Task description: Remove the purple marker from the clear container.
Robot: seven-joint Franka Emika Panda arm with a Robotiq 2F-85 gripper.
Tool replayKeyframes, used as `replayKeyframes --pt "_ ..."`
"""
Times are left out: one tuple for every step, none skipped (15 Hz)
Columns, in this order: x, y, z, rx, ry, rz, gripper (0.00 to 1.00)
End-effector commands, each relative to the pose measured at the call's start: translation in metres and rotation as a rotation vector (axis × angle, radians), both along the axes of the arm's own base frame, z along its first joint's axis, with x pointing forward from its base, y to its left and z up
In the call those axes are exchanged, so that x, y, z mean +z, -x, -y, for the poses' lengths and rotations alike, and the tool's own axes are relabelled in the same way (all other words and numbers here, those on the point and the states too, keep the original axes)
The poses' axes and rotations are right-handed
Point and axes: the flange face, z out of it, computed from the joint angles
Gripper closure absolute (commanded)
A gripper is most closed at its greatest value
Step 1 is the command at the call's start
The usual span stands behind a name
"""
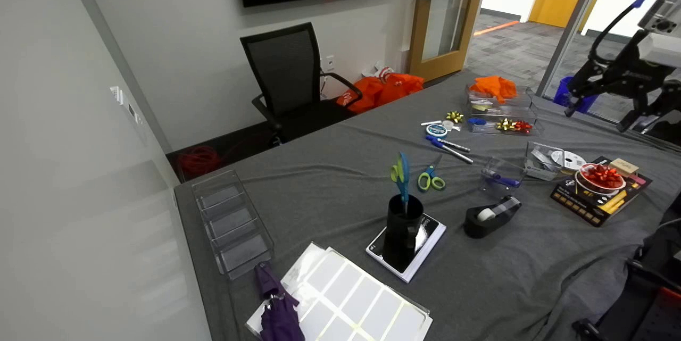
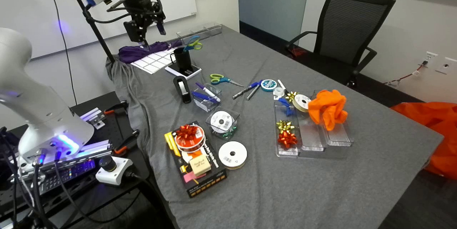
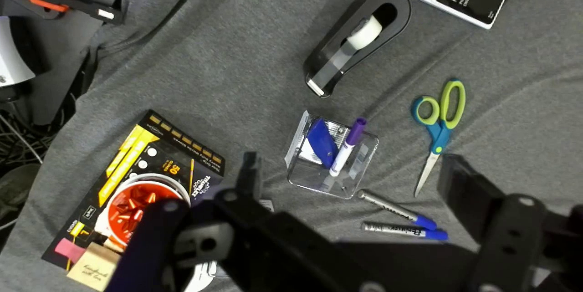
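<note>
The clear container (image 3: 330,188) stands on the grey cloth below the gripper in the wrist view. It also shows in both exterior views (image 1: 487,171) (image 2: 205,106). The purple marker (image 3: 347,148), white-bodied with a purple cap, leans in it, its cap end over the rim. It also shows in an exterior view (image 2: 210,93). A flat blue piece (image 3: 322,143) lies beside the marker in the container. My gripper (image 3: 353,168) is open and empty, its fingers wide apart. It hangs well above the table in both exterior views (image 1: 596,119) (image 2: 154,39).
A black tape dispenser (image 3: 360,39), scissors (image 3: 438,135) and two silver pens (image 3: 394,209) lie round the container. A glove box (image 3: 150,164) with a red bow and a second clear box (image 2: 226,123) with a ribbon spool are close. A black mug (image 2: 182,58) holds scissors.
</note>
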Motion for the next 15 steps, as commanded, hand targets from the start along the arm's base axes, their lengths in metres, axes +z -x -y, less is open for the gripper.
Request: replayKeyframes --pt "0.001 0.0 0.0 0.0 0.0 0.0 0.0" --pt "0.001 0.0 0.0 0.0 0.0 0.0 0.0" --pt "0.001 0.0 0.0 0.0 0.0 0.0 0.0" --pt "0.001 0.0 0.0 0.0 0.0 0.0 0.0" --pt "0.001 0.0 0.0 0.0 0.0 0.0 0.0" --pt "-0.004 -0.006 -0.004 -0.007 0.024 -0.01 0.0" --pt "-0.01 -0.014 -0.008 -0.01 0.034 -0.019 0.0" --pt "-0.015 -0.019 -0.011 -0.005 0.042 -0.03 0.0" --pt "-0.022 -0.028 -0.014 -0.002 0.029 -0.051 0.0" --pt "-0.028 -0.035 -0.017 -0.007 0.018 -0.068 0.0" --pt "-0.036 -0.044 -0.019 -0.017 0.003 -0.082 0.0" --pt "-0.041 -0.051 -0.019 -0.023 -0.003 -0.094 0.0" --pt "-0.049 -0.06 -0.018 -0.041 -0.011 -0.101 0.0" --pt "-0.055 -0.068 -0.017 -0.052 -0.021 -0.108 0.0" --pt "-0.063 -0.077 -0.014 -0.061 -0.02 -0.122 0.0"
